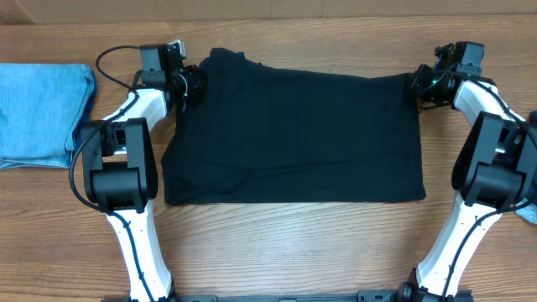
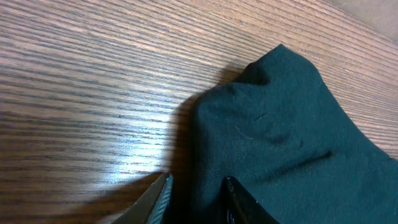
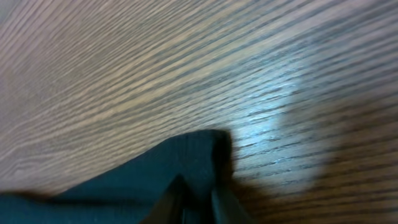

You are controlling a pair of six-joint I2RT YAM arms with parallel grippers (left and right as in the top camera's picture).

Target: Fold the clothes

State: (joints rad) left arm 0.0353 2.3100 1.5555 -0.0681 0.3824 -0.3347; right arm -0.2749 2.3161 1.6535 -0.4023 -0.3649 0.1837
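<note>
Overhead, we see a black T-shirt (image 1: 294,138) spread flat on the wooden counter (image 1: 294,247), with a light blue garment (image 1: 42,113) lying apart at the left edge. The left fingers (image 1: 190,84) meet the shirt's upper left corner and the right fingers (image 1: 419,85) its upper right corner.

In the left wrist view, the fingers (image 2: 158,200) stand part open, astride the shirt's edge.

In the right wrist view, the fingers (image 3: 166,208) are nearly together, closing on the shirt's corner (image 3: 155,174).

The wooden table (image 1: 294,243) has a light brown top, its grain running from left to right. In the right wrist view, a bright patch of glare (image 3: 280,118) lies on it.
</note>
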